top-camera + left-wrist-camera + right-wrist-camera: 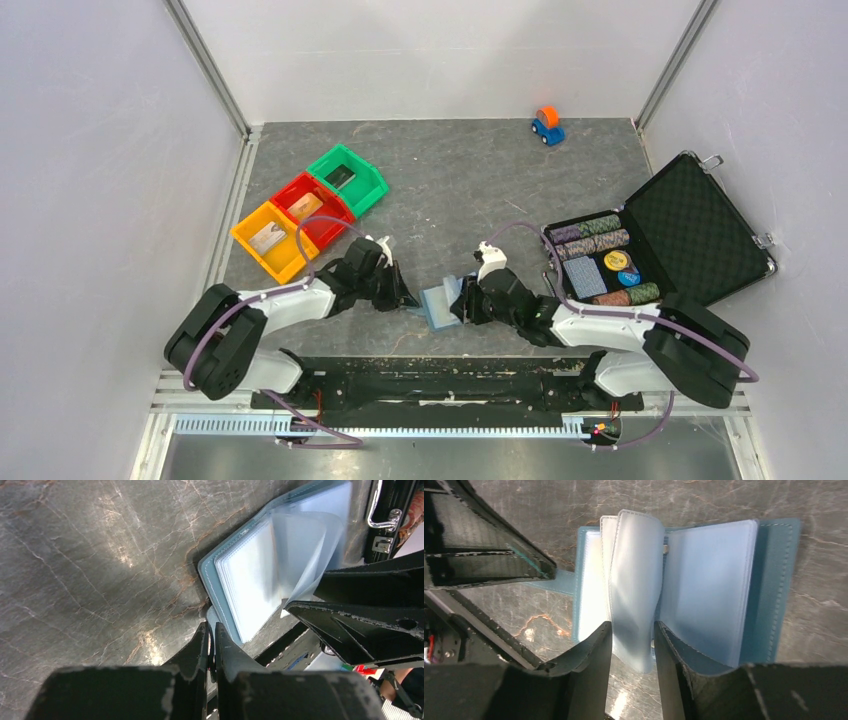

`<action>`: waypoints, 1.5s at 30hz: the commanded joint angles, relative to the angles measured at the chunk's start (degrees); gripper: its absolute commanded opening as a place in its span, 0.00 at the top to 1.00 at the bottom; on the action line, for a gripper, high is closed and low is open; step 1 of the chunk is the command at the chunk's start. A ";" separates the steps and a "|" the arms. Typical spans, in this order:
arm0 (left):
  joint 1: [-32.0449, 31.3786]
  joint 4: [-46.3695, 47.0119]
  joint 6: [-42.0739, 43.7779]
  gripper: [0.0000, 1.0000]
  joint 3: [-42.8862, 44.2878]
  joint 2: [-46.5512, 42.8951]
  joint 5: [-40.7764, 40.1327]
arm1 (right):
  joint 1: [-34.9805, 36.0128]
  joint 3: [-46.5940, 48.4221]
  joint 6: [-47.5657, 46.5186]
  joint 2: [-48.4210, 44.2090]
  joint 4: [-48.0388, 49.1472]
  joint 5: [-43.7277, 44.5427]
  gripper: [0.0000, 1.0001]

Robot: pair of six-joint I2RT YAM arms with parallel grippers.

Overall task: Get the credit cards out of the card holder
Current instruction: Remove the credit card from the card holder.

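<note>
The slate-blue bifold card holder [774,580] needs the left pincer [211,630], closed on its tab [559,581], holding firm while the right pincer [633,630], half open astride a clear plastic sleeve [634,570], parts the pages gently.

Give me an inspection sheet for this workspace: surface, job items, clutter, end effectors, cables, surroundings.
Surface: dark grey marbled tabletop.
Job's things: card holder lies open, near centre; its visible sleeves look empty; credit cards appear to sit one each in the green bin, red bin and yellow bin.
Clutter: open black case holding poker chips; toy car at the far edge.
End effectors: left end effector shut on the card holder's strap tab; right end effector open, straddling one clear sleeve.
Cables: purple cables loop along both arms.
Surroundings: white walls, metal corner posts.
</note>
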 commanded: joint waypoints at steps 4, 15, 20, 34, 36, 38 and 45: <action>-0.33 3.16 -2.05 0.98 -1.63 -6.68 -1.26 | -0.64 5.82 -4.97 -6.62 -15.54 13.45 0.58; -0.50 4.48 -3.30 0.98 -1.23 -7.21 1.74 | -1.92 11.79 -8.65 -11.30 -20.03 7.83 0.53; -0.60 4.47 -3.45 0.98 -1.04 -7.70 1.87 | -1.75 11.47 -9.10 -10.77 -12.46 -2.09 0.51; -1.06 4.48 -3.81 0.98 -0.69 -7.26 1.97 | 1.31 10.39 -8.67 -0.54 -7.50 -3.93 0.31; -1.20 4.48 -3.89 0.98 -0.51 -7.20 1.99 | 1.93 10.86 -9.07 1.09 -7.60 -3.18 0.27; -1.32 4.43 -3.89 0.98 -0.37 -7.22 1.98 | 2.46 11.29 -9.25 2.51 -8.14 -2.08 0.27; -1.40 4.41 -3.89 0.98 -0.24 -7.15 2.10 | 3.92 11.89 -9.36 5.81 -9.50 0.88 0.33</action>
